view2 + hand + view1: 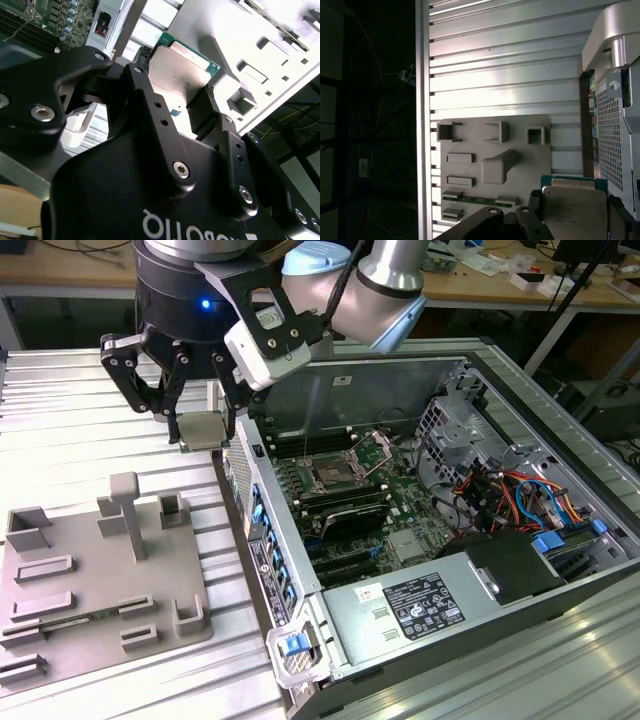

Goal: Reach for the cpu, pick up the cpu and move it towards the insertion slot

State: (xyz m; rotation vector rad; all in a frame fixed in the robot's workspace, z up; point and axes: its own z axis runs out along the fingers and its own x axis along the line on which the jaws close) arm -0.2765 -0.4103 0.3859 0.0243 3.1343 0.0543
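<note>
Gripper [205, 428] clamped on cpu [203, 433] by opposite edges, upper left of exterior view; chip likely light, rigid, fragile; insertion slot [330, 476] mid-frame.

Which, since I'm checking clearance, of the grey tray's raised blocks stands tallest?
The upright post in the middle of the tray; all the rest sit far lower.

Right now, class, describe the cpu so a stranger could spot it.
Find the open computer case; just outside it, on the exterior view's left, hangs the tool. It grips the cpu, a flat silvery square, unlike the grey blocky tray nearby.
</note>
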